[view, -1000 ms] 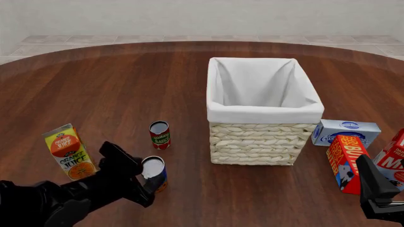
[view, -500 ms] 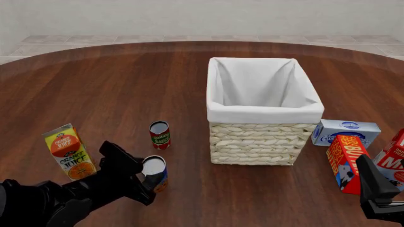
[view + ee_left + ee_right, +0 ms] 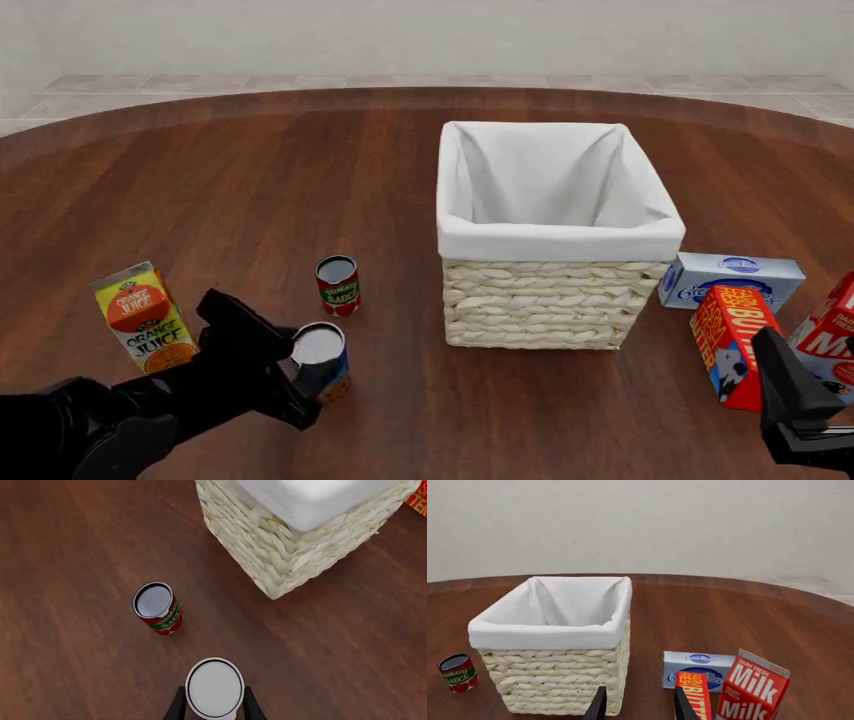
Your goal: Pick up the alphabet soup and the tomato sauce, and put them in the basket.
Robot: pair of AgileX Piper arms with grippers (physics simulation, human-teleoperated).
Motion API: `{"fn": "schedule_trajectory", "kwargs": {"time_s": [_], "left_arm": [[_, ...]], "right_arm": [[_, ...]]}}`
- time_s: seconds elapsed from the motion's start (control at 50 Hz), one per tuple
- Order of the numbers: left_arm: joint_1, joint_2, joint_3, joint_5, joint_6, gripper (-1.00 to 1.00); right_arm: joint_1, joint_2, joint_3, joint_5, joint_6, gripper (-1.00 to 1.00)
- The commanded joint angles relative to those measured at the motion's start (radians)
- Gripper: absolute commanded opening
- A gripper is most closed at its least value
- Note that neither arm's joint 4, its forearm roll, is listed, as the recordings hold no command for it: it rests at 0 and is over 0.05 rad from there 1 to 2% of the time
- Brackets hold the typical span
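Note:
The alphabet soup (image 3: pixel 318 347), a blue and orange can with a pale top, stands at the front left, and my left gripper (image 3: pixel 296 374) is shut on it. In the left wrist view the alphabet soup (image 3: pixel 213 687) sits tight between the two dark fingers (image 3: pixel 177 708). Just beyond it the tomato sauce (image 3: pixel 338 286) (image 3: pixel 159 608), a red can with a green band, stands upright by itself. To the right of both cans is the basket (image 3: pixel 557 240) (image 3: pixel 554 635), woven with a white lining. My right gripper (image 3: pixel 790 388) (image 3: pixel 639 707) hangs open at the front right, holding nothing.
An orange juice carton (image 3: pixel 144 320) stands left of the left gripper. Right of the basket are a blue and white box (image 3: pixel 731 279), a red butter box (image 3: pixel 729 345) and a milk carton (image 3: pixel 755 690), all close to my right gripper.
The left gripper and the alphabet soup have shifted slightly left and up together. The right arm has not moved.

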Motion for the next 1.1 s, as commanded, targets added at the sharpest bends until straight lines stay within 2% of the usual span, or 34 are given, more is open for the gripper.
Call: {"fn": "schedule_trajectory", "kwargs": {"time_s": [0.02,0.14,0.6,1.1], "left_arm": [[0.001,-0.111,-0.019,0.088,0.028,-1.0],[0.002,-0.166,-0.026,0.134,0.035,-1.0],[-0.049,-0.357,-0.162,0.37,0.065,-1.0],[-0.078,-0.397,-0.293,0.484,0.115,-1.0]], "right_arm": [[0.003,-0.003,0.0,0.001,0.0,1.0],[0.002,-0.003,0.0,0.002,0.0,1.0],[0.012,-0.009,0.0,0.004,-0.002,1.0],[0.012,-0.014,0.0,0.007,-0.004,1.0]]}}
